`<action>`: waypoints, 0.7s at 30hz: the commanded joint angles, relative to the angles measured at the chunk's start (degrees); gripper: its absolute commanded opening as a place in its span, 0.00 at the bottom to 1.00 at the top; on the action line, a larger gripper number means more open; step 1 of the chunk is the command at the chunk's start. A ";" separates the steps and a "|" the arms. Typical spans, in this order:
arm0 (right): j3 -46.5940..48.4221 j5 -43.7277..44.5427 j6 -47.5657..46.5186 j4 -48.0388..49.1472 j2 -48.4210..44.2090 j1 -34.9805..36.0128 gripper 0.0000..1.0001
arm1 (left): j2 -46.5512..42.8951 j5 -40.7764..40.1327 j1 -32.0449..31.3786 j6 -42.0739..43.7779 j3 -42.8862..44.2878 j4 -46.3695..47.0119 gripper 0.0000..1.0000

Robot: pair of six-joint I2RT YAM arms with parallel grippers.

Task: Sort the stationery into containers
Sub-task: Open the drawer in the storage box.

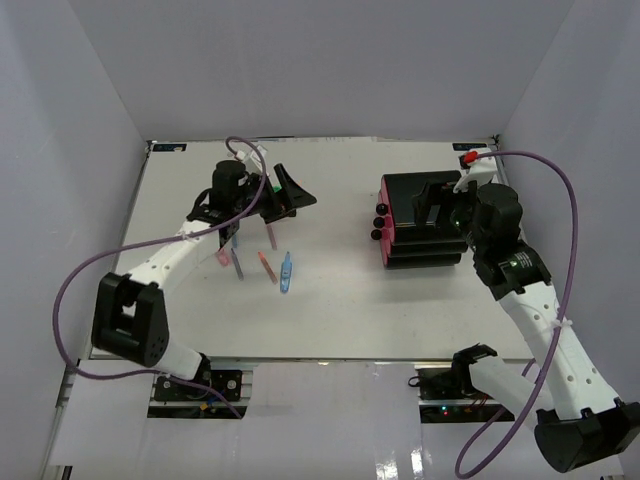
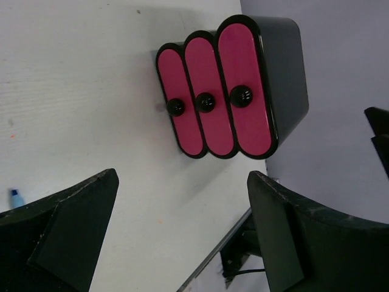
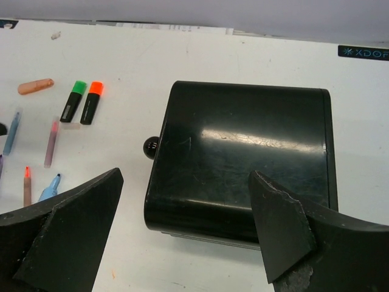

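The stationery lies loose on the white table left of centre: a light-blue piece (image 1: pixel 287 272), a salmon pen (image 1: pixel 267 267), a grey-blue pen (image 1: pixel 238 268) and pink pens (image 1: pixel 222 257). In the right wrist view I also see highlighters with a green cap (image 3: pixel 74 100) and an orange cap (image 3: pixel 91 102). The containers are three magenta drawers (image 2: pixel 206 97) with black knobs (image 2: pixel 205 102), all shut, in a black cabinet (image 1: pixel 400 192). My left gripper (image 1: pixel 283 200) hangs open above the pens, empty. My right gripper (image 1: pixel 440 212) is open over the cabinet top (image 3: pixel 243 164), holding nothing.
White walls enclose the table on three sides. The cabinet stands right of centre with its drawer fronts facing left toward the pens. Purple cables (image 1: pixel 570 210) loop from both arms. The table's near edge (image 1: pixel 320 358) runs just ahead of the arm bases.
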 commanded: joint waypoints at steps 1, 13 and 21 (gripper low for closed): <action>2.66 -1.15 1.08 3.35 1.61 -0.28 0.90 | 6.81 6.66 -2.35 -11.16 6.18 11.23 0.98; 2.66 -3.25 0.21 5.37 7.15 -0.37 0.90 | 28.70 11.59 -9.56 -23.21 17.61 25.12 0.84; 1.87 -4.22 -0.15 5.90 8.30 -0.37 0.90 | 32.93 12.47 -12.11 -24.27 19.72 29.42 0.81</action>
